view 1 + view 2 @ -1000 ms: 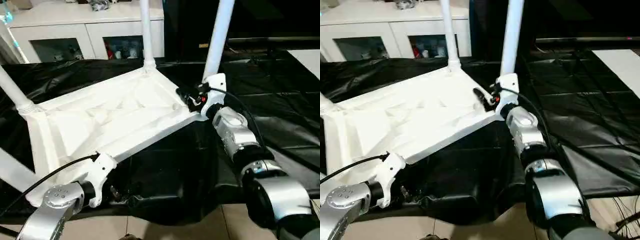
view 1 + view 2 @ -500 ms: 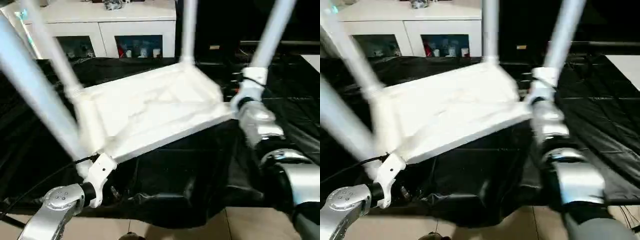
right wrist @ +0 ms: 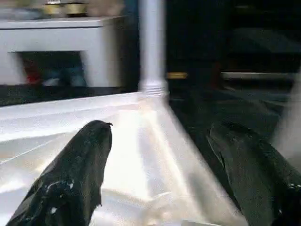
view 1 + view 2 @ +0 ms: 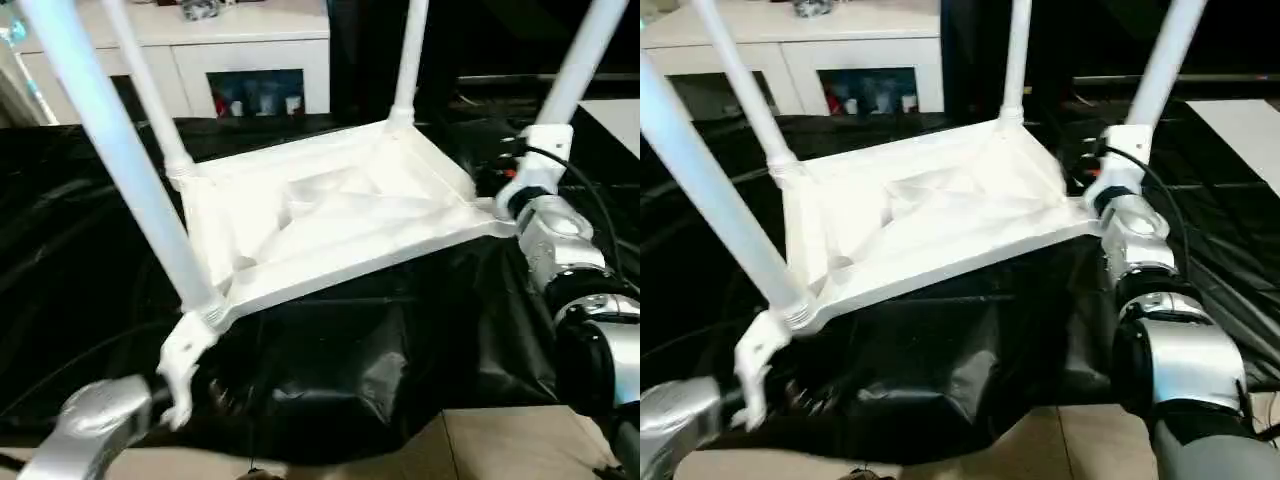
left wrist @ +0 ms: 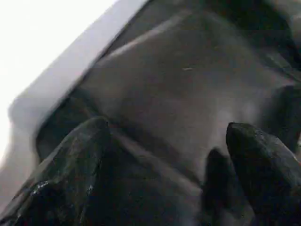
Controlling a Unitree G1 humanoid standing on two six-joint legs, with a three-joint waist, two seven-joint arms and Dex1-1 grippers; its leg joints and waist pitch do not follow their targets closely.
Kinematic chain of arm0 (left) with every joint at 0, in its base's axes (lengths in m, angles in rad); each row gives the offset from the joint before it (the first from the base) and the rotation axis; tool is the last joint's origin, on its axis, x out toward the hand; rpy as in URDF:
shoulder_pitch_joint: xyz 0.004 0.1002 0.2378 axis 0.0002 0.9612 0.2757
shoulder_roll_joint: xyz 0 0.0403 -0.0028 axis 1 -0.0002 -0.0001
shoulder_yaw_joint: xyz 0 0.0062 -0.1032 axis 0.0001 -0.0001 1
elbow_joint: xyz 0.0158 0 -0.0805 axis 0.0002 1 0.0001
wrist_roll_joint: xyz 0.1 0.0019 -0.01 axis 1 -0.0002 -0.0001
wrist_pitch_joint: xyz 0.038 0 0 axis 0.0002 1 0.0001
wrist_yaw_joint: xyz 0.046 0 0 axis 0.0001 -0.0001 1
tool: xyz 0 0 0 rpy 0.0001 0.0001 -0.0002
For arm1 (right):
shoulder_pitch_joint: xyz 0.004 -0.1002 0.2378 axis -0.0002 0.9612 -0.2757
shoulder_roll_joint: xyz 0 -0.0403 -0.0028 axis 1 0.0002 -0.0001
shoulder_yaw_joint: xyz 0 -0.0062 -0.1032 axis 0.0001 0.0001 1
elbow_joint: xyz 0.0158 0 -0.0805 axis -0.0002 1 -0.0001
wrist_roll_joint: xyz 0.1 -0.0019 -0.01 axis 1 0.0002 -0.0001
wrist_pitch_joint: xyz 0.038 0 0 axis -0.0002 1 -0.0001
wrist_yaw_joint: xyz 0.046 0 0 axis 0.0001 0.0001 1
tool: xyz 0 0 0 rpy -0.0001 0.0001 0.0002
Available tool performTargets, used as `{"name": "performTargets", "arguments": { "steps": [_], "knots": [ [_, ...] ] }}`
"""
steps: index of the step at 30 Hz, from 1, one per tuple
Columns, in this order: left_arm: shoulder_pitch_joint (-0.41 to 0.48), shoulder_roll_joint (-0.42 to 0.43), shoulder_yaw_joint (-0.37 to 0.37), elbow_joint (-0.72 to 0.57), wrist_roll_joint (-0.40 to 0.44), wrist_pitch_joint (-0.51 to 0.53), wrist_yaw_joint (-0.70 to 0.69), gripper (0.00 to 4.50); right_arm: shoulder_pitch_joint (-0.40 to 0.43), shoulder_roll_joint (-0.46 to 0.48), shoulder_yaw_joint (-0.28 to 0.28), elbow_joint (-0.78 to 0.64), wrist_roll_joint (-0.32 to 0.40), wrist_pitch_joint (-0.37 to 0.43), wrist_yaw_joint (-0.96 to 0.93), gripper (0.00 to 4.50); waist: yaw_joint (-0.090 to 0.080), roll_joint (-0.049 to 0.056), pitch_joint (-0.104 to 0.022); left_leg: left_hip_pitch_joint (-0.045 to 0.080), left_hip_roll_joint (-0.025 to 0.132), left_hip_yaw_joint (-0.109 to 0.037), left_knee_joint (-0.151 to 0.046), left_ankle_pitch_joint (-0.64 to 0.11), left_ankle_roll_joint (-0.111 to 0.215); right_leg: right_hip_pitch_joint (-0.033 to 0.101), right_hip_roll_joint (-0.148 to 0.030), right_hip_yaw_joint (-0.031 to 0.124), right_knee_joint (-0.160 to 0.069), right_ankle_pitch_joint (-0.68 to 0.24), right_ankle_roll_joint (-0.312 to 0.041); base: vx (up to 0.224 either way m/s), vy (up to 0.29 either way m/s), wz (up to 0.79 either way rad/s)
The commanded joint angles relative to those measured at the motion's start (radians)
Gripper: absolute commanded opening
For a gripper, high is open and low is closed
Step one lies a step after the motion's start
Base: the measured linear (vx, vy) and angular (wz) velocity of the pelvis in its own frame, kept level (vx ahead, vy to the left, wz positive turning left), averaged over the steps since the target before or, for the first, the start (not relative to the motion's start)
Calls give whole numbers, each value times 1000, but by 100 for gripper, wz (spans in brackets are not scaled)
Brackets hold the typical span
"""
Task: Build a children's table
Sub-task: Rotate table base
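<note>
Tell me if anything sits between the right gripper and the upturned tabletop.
Nothing visible does. The right gripper stands open right over the tabletop's near corner, one finger above its inner face, only air between.

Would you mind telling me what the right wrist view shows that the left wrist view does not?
Right wrist view: the tabletop's ribbed underside, one upright leg in its corner socket, and the white cabinet behind, seen between the right gripper's spread fingers.

Left wrist view: black sheet and a pale edge, too blurred to identify.

Shared: two black fingers standing apart; the left gripper holds nothing.
</note>
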Motion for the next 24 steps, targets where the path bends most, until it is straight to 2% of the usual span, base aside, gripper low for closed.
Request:
{"name": "performTargets", "arguments": {
  "steps": [1,2,3,4,5,6,7,8,9,10,11,12,13,14,16,17,19,20,22,24],
  "knots": [
    [35,36,60,0,-37,-3,-46,441,29,31,31,-51,15,-18,144,373,1,-14,-61,21,28,-12,-61,-289,68,34,-37,26,-70,-191,-248,0,0,0],
    [50,49,87,15,-54,-15,-65,441,46,43,37,-68,24,-11,206,373,-3,-11,-59,19,31,-16,-66,-302,65,34,-39,26,-71,-218,-239,0,0,0],
    [58,56,108,28,-69,-23,-80,441,57,51,36,-77,31,-3,248,373,-1,-16,-58,24,33,-15,-67,-311,62,31,-37,27,-74,-240,-236,0,0,0],
    [58,56,108,28,-70,-24,-80,441,58,51,35,-78,31,-2,250,373,-1,-16,-58,24,33,-15,-67,-311,62,31,-37,27,-74,-240,-236,0,0,0],
    [66,65,137,44,-88,-40,-101,441,87,60,51,-103,29,-10,292,373,-2,-11,-57,28,35,-15,-69,-322,50,29,-37,28,-75,-261,-240,0,0,0],
    [77,77,173,61,-113,-60,-128,441,121,70,66,-132,28,-14,340,373,4,-16,-56,34,36,-13,-69,-337,43,24,-39,30,-78,-278,-238,0,0,0],
    [82,84,220,89,-146,-82,-159,441,161,77,80,-160,24,-20,359,373,6,-14,-53,31,37,-15,-74,-347,36,26,-39,31,-78,-292,-231,0,0,0],
    [85,89,252,108,-169,-96,-181,441,186,81,87,-178,20,-23,369,373,12,-14,-55,34,36,-15,-75,-345,28,23,-38,33,-79,-289,-220,0,0,0],
    [85,89,252,108,-169,-96,-181,441,186,81,87,-178,20,-23,369,373,12,-13,-55,34,37,-16,-77,-348,24,23,-37,33,-78,-283,-219,0,0,0],
    [82,92,291,121,-202,-94,-196,441,207,84,87,-189,16,-25,358,373,14,-9,-58,39,38,-16,-79,-362,9,21,-35,32,-76,-273,-224,0,0,0],
    [80,96,310,123,-218,-93,-202,441,218,85,85,-196,15,-23,353,373,16,-13,-57,42,39,-15,-80,-376,1,19,-35,35,-75,-261,-233,0,0,0],
    [74,106,354,111,-254,-77,-206,441,238,86,82,-205,4,-30,320,373,18,-10,-56,41,38,-17,-82,-393,-4,21,-36,34,-73,-267,-235,0,0,0],
    [74,106,354,111,-254,-77,-206,441,238,86,82,-205,4,-30,320,373,18,-10,-56,41,38,-17,-82,-393,-4,21,-36,34,-73,-267,-235,0,0,0],
    [49,139,442,90,-319,-36,-204,441,274,85,59,-219,1,-6,229,373,19,-6,-54,42,37,-16,-85,-410,-18,19,-37,36,-74,-287,-230,0,0,0],
    [28,160,485,83,-353,-11,-201,441,295,82,43,-232,4,17,182,373,19,-7,-54,46,35,-16,-85,-418,-30,17,-35,37,-75,-287,-229,0,0,0],
    [15,167,497,91,-368,-9,-202,441,311,75,43,-248,4,30,177,373,16,-16,-52,43,33,-16,-86,-423,-30,20,-34,36,-77,-297,-223,0,0,0],
    [-5,174,509,102,-380,-9,-196,441,329,66,44,-266,3,49,170,373,20,-16,-53,45,32,-16,-84,-422,-29,19,-37,38,-78,-312,-215,0,0,0],
    [-38,177,507,105,-384,-12,-186,441,347,52,40,-272,0,62,148,373,19,-18,-51,39,32,-19,-86,-407,-28,24,-40,38,-79,-330,-200,0,0,0],
    [-94,167,490,103,-380,-19,-161,441,366,30,44,-268,-20,69,116,373,22,-14,-54,48,34,-17,-84,-402,-36,18,-39,40,-81,-325,-198,0,0,0],
    [-120,161,477,100,-376,-16,-146,441,375,18,59,-267,-47,70,87,373,19,-17,-54,40,32,-18,-84,-388,-40,25,-40,39,-77,-304,-202,0,0,0]
  ]
}}
